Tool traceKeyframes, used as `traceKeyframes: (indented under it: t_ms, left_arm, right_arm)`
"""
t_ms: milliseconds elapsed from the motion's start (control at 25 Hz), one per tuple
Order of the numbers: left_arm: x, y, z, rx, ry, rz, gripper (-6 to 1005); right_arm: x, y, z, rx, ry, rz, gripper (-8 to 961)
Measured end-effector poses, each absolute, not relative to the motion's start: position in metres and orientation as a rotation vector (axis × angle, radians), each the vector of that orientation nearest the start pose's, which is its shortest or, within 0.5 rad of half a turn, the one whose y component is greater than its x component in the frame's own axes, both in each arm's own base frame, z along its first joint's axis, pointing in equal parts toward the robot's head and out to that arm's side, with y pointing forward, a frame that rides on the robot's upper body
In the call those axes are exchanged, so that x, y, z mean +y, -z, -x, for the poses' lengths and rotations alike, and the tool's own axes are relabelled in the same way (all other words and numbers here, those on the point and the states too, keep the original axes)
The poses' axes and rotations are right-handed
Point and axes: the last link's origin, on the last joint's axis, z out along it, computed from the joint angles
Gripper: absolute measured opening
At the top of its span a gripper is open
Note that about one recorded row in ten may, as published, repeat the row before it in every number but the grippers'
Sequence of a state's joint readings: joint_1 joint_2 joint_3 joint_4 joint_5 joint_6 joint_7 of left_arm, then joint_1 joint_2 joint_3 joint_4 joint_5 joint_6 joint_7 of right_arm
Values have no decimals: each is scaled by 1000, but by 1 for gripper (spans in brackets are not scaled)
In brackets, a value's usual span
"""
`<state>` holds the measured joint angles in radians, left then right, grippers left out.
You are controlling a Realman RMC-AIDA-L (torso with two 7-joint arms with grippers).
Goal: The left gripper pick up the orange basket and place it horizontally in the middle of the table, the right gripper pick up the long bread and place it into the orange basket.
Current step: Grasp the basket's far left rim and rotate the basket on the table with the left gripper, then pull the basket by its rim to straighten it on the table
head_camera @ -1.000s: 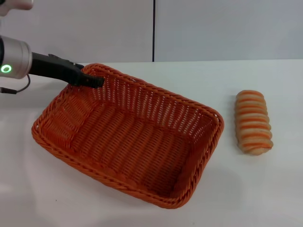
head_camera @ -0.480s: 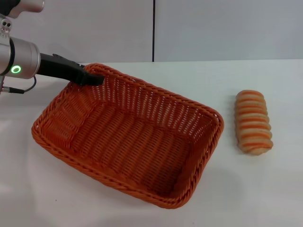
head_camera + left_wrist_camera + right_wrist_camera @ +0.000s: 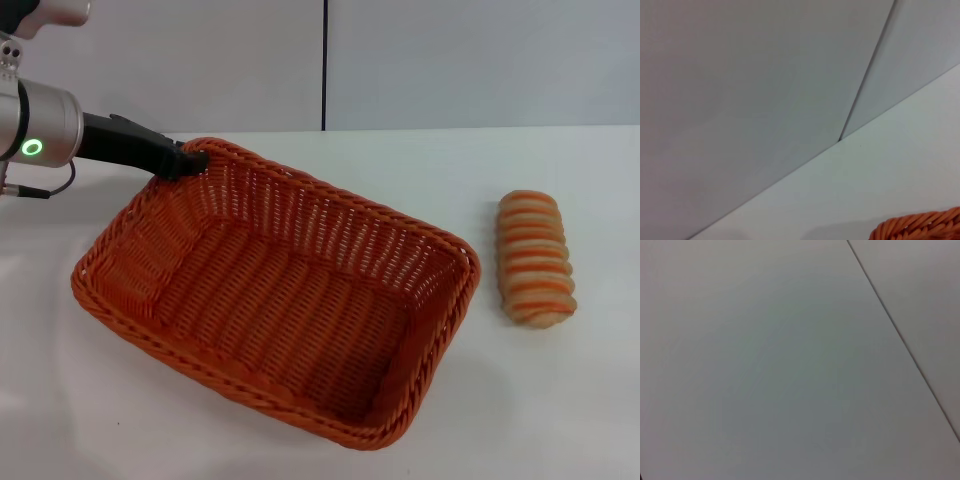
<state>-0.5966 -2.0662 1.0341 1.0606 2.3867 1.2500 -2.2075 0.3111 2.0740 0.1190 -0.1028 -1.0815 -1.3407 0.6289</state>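
Observation:
The orange basket (image 3: 280, 300) lies at an angle on the left half of the white table (image 3: 400, 170). My left gripper (image 3: 195, 160) reaches in from the left and is shut on the braided rim at the basket's far left corner. A bit of that rim (image 3: 920, 227) shows in the left wrist view. The long bread (image 3: 536, 258), striped orange-brown and cream, rests on the table to the right of the basket, apart from it. My right gripper is out of view; its wrist view holds only plain pale surface.
A pale grey wall (image 3: 450, 60) with a dark vertical seam (image 3: 324, 65) runs behind the table. Bare tabletop lies between basket and bread and along the front edge.
The basket has shifted slightly right and toward the camera, its rim now over the left gripper's tip. The gripper's tip drew back a little to the left. The bread has not moved.

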Motion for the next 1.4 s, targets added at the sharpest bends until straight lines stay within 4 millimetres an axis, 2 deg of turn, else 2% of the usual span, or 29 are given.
traceKeyframes:
  t_ms: [200, 440, 640, 920, 960, 1160, 1400]
  left_arm:
    - [396, -26, 233, -961, 18, 2467, 199]
    - [396, -30, 235, -995, 53, 2447, 199]
    - [390, -48, 226, -1121, 294, 2437, 200]
    - [383, -65, 223, -1177, 434, 2374, 201]
    - [378, -74, 224, -1228, 519, 2320, 201]
    - [370, -83, 238, -1330, 584, 2235, 201]
    - [360, -83, 255, -1417, 583, 2173, 225]
  right_arm:
    - [253, -96, -424, 764, -905, 900, 483]
    - [252, -96, -425, 768, -905, 890, 483]
    - [251, -95, -425, 771, -905, 889, 482]
    - [252, -94, -424, 775, -909, 889, 482]
    - [253, -95, -424, 773, -910, 890, 482]
    - [255, -96, -423, 768, -914, 893, 483]
    - [258, -96, -423, 775, -910, 895, 483]
